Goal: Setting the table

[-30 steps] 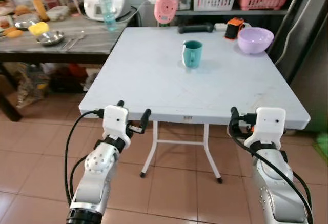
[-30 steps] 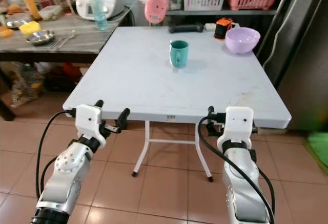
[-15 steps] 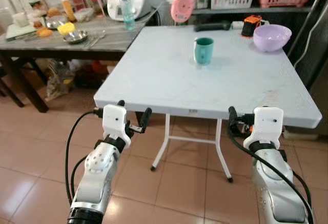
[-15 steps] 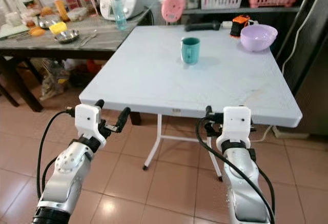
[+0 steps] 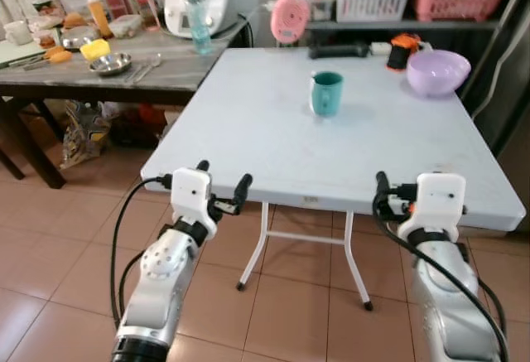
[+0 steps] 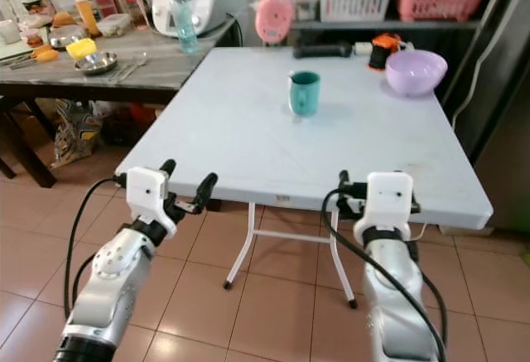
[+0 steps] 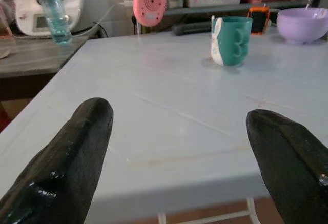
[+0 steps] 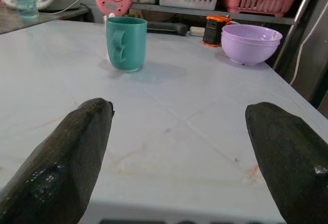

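I am standing at the near edge of the white folding surface [image 5: 273, 130], holding both arms out in front of me. My left end effector [image 5: 221, 186] is hovering just off the near left corner, fingers spread apart and gripping nothing. My right end effector [image 6: 361, 193] is hovering at the near right edge, fingers likewise spread wide and empty, as the right wrist view is showing. A teal mug [image 5: 326, 94] is standing upright toward the far middle of the surface, well apart from both end effectors. A purple bowl [image 5: 437, 72] is sitting at the far right corner, with a small orange and black object [image 5: 402, 50] just left of it. A pink round gadget [image 5: 289, 22] is standing past the far edge. A water bottle [image 5: 196, 19] is standing on the dark side surface [image 5: 99, 76] to the far left.
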Controlling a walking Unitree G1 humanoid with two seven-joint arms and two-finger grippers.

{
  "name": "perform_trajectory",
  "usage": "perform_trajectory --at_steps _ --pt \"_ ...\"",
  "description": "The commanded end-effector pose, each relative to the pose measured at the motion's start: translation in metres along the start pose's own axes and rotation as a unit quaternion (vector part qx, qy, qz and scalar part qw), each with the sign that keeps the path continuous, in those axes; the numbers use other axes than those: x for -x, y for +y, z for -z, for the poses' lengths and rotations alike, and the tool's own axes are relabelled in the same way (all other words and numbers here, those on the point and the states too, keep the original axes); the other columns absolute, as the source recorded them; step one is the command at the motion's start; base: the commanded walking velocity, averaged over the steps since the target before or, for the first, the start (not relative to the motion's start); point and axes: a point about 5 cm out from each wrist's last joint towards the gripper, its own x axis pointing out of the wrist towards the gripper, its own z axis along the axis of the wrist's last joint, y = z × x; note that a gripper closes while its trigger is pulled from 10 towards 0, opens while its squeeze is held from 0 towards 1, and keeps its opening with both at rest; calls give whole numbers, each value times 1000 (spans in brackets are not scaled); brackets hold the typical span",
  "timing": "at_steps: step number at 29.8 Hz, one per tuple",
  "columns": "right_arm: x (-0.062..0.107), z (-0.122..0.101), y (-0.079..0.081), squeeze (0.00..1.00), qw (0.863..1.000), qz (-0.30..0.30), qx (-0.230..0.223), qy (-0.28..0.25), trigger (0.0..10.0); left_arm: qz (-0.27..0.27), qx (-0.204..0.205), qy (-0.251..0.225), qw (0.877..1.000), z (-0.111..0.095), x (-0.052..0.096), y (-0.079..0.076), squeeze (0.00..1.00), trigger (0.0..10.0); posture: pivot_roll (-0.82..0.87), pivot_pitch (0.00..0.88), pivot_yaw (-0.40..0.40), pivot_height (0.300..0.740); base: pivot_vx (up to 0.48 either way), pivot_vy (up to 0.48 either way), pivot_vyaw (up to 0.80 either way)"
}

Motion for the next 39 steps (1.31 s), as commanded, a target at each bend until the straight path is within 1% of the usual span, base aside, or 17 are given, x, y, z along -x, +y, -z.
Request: perform_trajectory --at_steps 1,23,39 --pt "1 -3 -7 0 1000 12 3 -6 10000 15 5 -8 1000 -4 -4 -8 0 10000 -111 0 65 740 416 0 0" --pt "2 0 -5 0 1000 13 -1 -4 10000 25 3 -5 1000 -5 -5 -10 0 10000 -106 0 72 740 418 0 0" --pt "6 5 5 0 1000 6 -10 3 10000 30 -4 0 1000 -5 -3 -8 0 10000 -100 0 86 740 410 0 0"
